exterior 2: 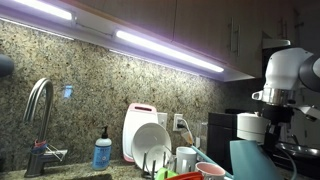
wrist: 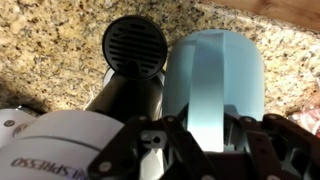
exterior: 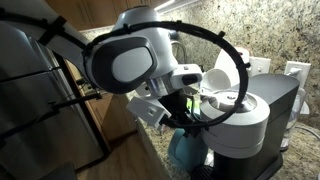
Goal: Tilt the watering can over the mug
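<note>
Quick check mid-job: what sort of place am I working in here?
Most likely a home kitchen: a speckled granite backsplash, a sink faucet, white plates standing to dry, and a coffee machine on the counter.

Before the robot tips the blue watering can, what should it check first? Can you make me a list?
1. Is the gripper shut on the watering can: ok, though the exact grip spot is hidden.
2. Something to pour into under the can: not ok. The wrist view shows none, and what looks like a white mug stands off to the side.
3. Room to tip: not ok. The coffee machine crowds the can.
4. Which way the spout points: cannot tell.
5. Water inside: cannot tell.
</note>
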`<state>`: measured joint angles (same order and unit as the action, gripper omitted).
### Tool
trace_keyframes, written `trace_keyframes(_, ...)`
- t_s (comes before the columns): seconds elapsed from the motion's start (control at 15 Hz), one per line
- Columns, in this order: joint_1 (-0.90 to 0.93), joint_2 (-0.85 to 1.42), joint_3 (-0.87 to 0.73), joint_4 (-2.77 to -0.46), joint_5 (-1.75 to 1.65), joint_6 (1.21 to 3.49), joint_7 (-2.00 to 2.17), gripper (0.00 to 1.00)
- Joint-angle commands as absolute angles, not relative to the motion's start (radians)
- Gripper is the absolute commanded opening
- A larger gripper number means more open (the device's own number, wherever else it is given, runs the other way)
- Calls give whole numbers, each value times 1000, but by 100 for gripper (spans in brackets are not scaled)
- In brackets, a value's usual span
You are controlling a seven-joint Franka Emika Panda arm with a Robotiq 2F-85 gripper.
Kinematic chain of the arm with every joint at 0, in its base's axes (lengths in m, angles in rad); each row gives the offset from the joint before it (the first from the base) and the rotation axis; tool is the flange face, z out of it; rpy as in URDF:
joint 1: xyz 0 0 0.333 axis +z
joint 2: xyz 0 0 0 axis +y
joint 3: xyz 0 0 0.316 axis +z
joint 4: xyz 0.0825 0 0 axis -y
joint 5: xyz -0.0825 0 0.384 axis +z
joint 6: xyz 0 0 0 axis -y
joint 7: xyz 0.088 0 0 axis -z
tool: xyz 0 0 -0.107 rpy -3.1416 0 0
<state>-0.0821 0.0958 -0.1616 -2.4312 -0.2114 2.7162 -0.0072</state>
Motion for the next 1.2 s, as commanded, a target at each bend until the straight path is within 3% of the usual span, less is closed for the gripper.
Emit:
trace_keyframes(0.0,-90,28,-160,-2460,-231,2721,42,2)
trace_keyframes(0.13,-93,14,-155,-2465,-205,2711,39,2)
trace_keyframes(0.2,-94,67,-152,-2437,-209,2713,21,9)
trace_keyframes(0.47,-95,54,-151,-2443,-208,2713,23,9)
trace_keyframes(0.53,-95,54,-151,-2443,-208,2713,23,2)
trace_keyframes(1.13,-87,19,-155,-2447,-299,2706,72,2)
